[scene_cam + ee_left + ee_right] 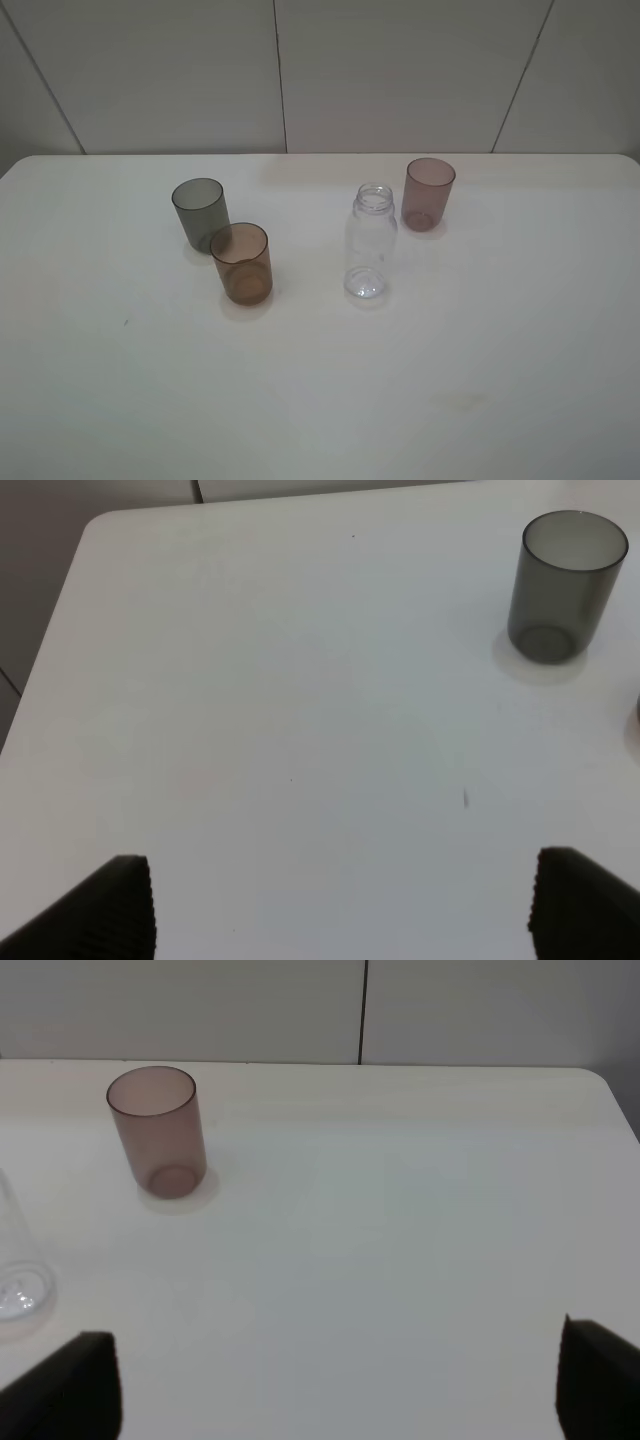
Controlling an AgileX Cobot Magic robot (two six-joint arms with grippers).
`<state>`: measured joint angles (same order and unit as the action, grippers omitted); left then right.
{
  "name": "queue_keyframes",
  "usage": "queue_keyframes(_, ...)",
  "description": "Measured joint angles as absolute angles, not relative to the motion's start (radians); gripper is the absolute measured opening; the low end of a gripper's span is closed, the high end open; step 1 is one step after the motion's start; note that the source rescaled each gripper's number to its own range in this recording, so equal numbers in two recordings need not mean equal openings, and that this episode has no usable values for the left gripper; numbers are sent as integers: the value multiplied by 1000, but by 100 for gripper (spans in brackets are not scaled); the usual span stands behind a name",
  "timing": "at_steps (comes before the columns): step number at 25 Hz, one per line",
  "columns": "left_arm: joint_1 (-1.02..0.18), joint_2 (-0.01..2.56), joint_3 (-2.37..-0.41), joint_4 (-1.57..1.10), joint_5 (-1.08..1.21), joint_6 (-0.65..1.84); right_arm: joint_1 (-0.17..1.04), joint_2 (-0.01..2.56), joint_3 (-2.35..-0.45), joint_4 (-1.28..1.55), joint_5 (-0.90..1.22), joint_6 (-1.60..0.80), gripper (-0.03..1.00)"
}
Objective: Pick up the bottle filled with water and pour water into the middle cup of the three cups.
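white tiled wall behind a white surface. the small clear uncapped plastic bottle stands upright right of centre, between the translucent amber-brown tumbler and the mauve-pink tumbler. the right pincer, jaws wide apart and empty, is nearer; the bottle sits off to its side.

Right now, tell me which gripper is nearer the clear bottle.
Right. The right gripper has the clear bottle at the edge of its wrist view; the left gripper sees only the grey tumbler, no bottle.

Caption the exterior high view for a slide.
Uncapped bottle stands upright among grey, amber and pink cups.
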<state>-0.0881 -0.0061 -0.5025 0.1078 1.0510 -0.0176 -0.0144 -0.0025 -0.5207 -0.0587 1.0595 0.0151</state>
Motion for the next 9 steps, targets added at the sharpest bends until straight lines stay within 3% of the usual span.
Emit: queue_keyframes(9,-88,-6,-503,108,1051,-18,-14,-3,-521,-59,1059,15,82)
